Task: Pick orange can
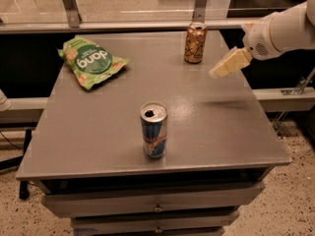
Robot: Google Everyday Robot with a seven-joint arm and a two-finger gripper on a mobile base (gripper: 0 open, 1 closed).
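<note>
The orange can [195, 43] stands upright near the far edge of the grey table [113, 132], right of centre. It is orange-brown with dark swirls and a silver top. My gripper [221, 69] comes in from the right on a white arm [283, 31]. It hangs above the table's right side, a short way right of and below the can, not touching it.
A slim blue and silver can [154, 130] stands upright near the table's front middle. A green snack bag [91, 60] lies at the far left. A metal rail [123, 26] runs behind the table. Drawers sit under the tabletop.
</note>
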